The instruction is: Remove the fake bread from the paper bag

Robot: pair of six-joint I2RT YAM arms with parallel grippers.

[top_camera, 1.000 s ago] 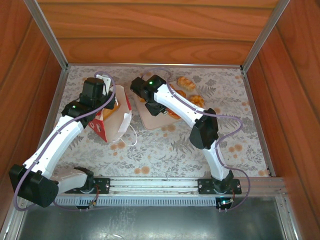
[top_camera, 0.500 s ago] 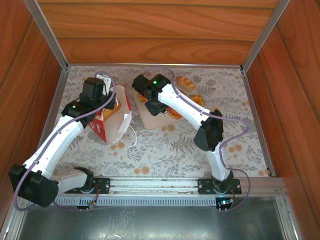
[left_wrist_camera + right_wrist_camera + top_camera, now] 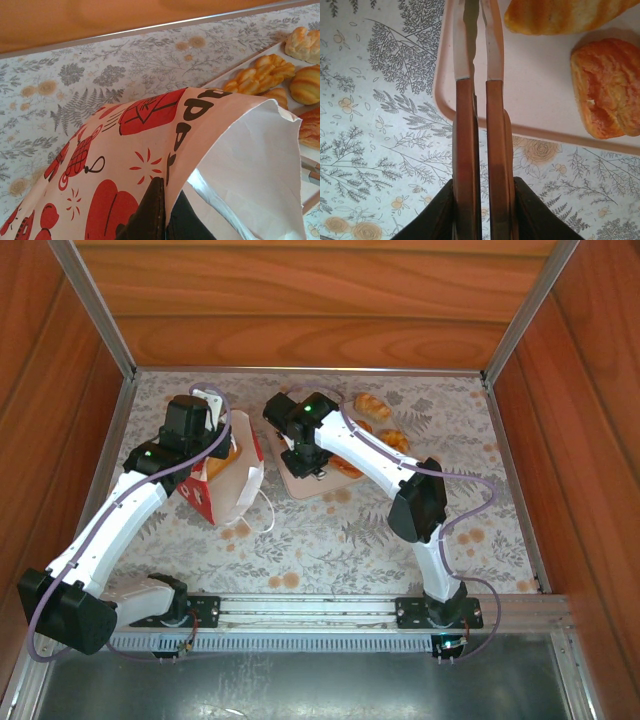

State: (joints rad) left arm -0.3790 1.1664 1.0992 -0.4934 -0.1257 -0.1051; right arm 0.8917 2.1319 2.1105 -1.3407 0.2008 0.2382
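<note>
resting on the beige tray (image 3: 540, 100), the fake bread (image 3: 607, 87) lies clear of the right claw (image 3: 476, 20), whose jaws have just drawn almost together around a pair of tongs. that suggests one delivery is finished. an orange piece (image 3: 233, 450) seemingly waits in the paper bag (image 3: 228, 485), its rim still pinched by the left claw (image 3: 165, 215).

Left claw (image 3: 165, 205) pinched tight, right claw (image 3: 475, 20) nearly closed, both arms outstretched.
</note>
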